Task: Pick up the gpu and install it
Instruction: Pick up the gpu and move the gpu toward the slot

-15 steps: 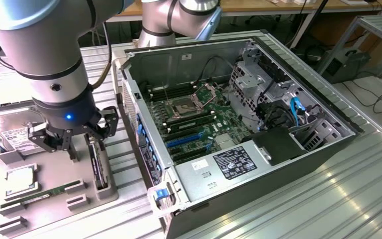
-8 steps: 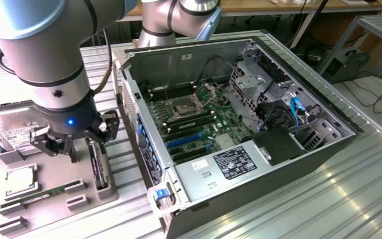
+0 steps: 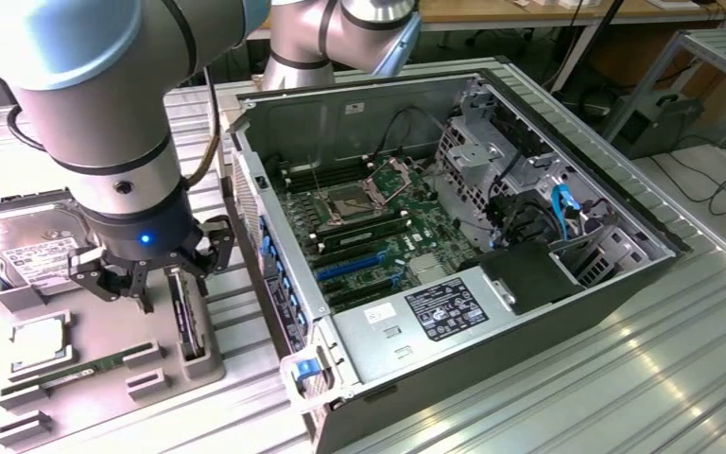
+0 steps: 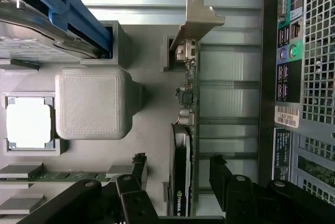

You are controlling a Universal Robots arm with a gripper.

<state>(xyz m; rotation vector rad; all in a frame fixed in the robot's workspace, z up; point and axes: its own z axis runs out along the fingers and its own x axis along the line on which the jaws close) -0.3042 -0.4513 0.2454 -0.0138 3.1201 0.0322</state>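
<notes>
Gripper (image 3: 171, 281) is hovering with fingers spread apart on either side of the gpu (image 4: 180, 174), which is standing on edge in the grey parts tray (image 3: 111, 345), beside the open PC case (image 3: 376, 378).

Silver-and-blue jointed robot arm (image 3: 98, 113) reaching straight down, wrist vertical; black multi-link metal gripper (image 3: 167, 284) pointing down, jaws spread wide.
</notes>
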